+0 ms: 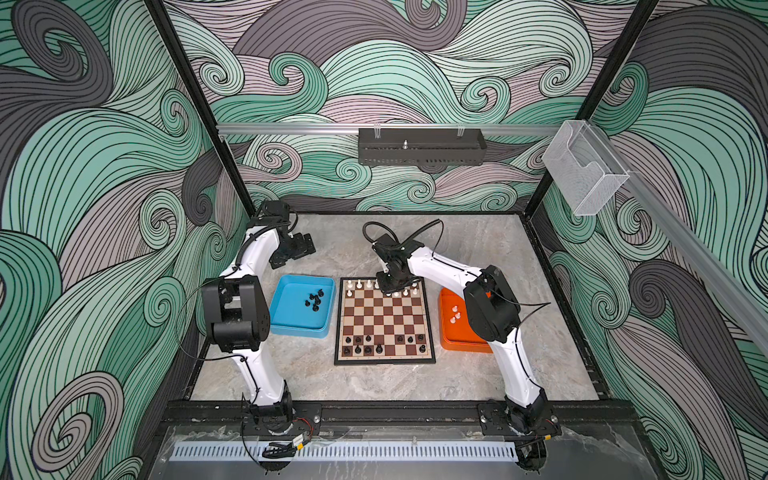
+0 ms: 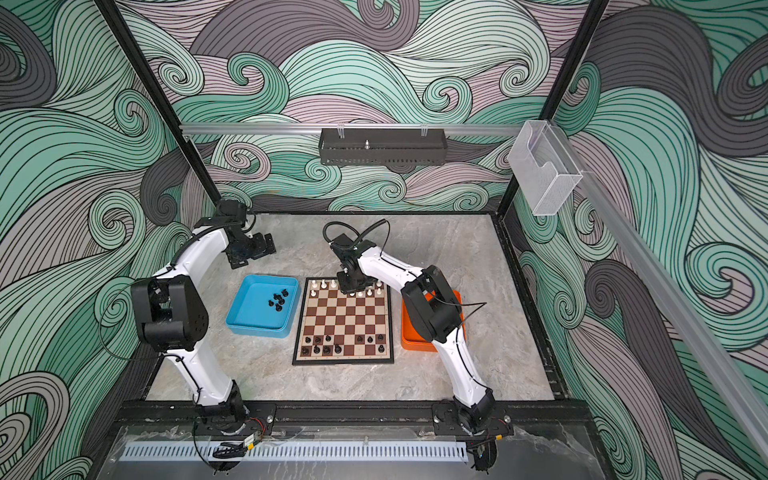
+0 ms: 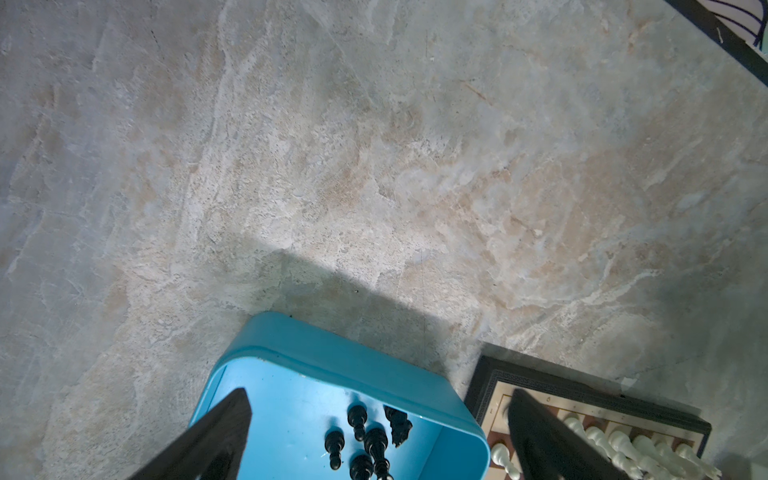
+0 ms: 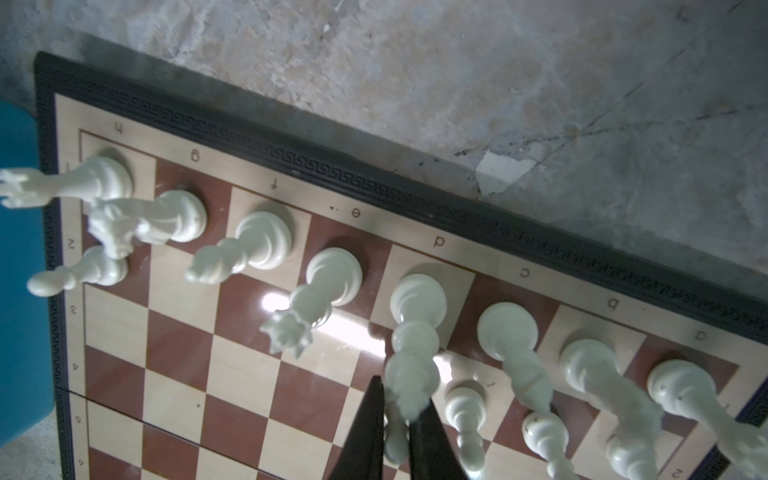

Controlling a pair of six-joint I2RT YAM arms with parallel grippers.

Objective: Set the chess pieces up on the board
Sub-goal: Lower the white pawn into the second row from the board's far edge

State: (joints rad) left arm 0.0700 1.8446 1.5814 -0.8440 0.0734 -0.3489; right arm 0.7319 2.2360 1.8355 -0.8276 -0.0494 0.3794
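Marble table (image 1: 374, 382), board (image 1: 384, 358): right pincer (image 4: 401, 399) part open around white piece (image 4: 415, 316) standing on a back-row square beneath it, apparently about to be gripped, so next close and lift straight; left pincer (image 3: 378, 395) apart.

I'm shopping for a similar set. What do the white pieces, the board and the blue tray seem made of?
White pieces: probably moulded plastic, smooth with soft sheen. Board: wood-grain look, possibly printed, under glossy coating that mirrors a bright glare. Blue tray: likely plastic, satin, even colour, rounded moulded rim.
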